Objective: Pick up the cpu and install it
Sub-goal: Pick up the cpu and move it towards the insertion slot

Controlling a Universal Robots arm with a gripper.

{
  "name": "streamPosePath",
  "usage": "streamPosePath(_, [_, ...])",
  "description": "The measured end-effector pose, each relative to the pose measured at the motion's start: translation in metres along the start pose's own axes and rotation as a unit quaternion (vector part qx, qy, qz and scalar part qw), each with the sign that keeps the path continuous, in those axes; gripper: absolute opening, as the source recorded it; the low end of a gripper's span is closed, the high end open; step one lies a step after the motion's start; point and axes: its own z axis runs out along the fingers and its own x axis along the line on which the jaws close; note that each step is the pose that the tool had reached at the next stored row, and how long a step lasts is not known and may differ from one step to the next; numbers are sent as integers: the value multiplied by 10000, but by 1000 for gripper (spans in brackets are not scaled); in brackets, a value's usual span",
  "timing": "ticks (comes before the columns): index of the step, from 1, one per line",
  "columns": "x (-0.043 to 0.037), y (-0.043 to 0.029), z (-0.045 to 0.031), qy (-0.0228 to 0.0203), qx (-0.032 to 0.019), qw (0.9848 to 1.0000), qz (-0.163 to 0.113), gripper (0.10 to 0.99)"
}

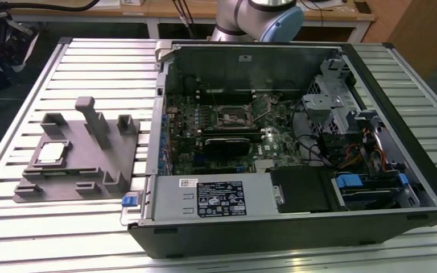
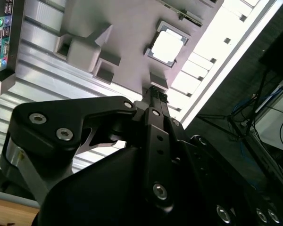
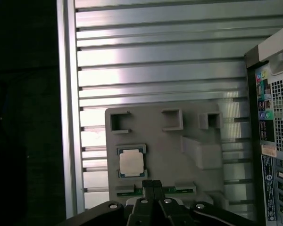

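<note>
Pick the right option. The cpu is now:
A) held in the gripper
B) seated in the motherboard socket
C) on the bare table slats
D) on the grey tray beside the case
D: the cpu lies in a recess of the grey tray, to the exterior view's left of the case; the gripper holds nothing.

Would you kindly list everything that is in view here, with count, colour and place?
table: one, silver, slatted, under everything.
fixture tray: one, grey, on the table, exterior view's left.
cpu: one, silver, in a pocket of the fixture tray.
computer case: one, black, open, on the table, exterior view's right.
motherboard: one, green, inside the computer case.
robot arm: one, grey and blue, beyond the computer case.
gripper: one, black, shut, empty, pointing at the fixture tray, apart from the cpu.
</note>
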Motion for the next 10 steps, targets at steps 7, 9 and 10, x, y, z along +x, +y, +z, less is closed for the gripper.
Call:
streamPosePath(7, [159,-14,12,0,-8,10000,0,114])
streamPosePath(9, [167,-16,13,0,-8,10000,0,169])
streamPosePath(10, [167,-17,15,0,-8,10000,-1,231])
